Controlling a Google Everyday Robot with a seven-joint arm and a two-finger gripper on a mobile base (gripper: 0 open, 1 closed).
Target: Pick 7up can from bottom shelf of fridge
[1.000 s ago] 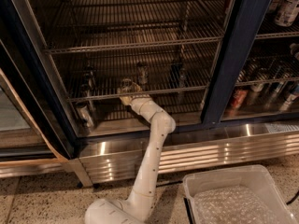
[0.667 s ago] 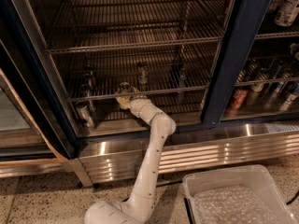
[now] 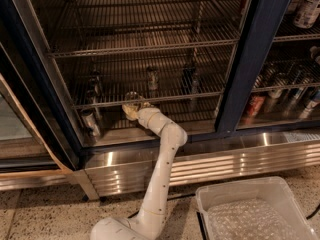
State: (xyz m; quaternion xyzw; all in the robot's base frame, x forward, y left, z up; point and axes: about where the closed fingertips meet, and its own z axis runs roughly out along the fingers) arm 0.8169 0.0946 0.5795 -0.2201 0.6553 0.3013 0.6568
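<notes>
The fridge (image 3: 250, 59) stands open, with dark navy frames and wire racks. The 7up can (image 3: 132, 98), silvery with a shiny top, is beneath the lowest wire rack, behind its front rail, left of centre. My gripper (image 3: 131, 108) reaches in from below on the white arm (image 3: 165, 154) and is shut on the 7up can, holding it back from the bottom shelf's front edge. Its lower body is hidden by the gripper.
Another small can (image 3: 151, 79), a dark blue can (image 3: 189, 79) and a dark can (image 3: 95, 81) stand further back on the same shelf. A silver can (image 3: 90, 123) stands on the fridge floor at left. Cans, one of them red (image 3: 255, 105), fill the right section. A clear plastic bin (image 3: 250, 209) sits on the floor.
The gripper and the can have shifted slightly left and toward the front of the shelf. The other cans have not moved.
</notes>
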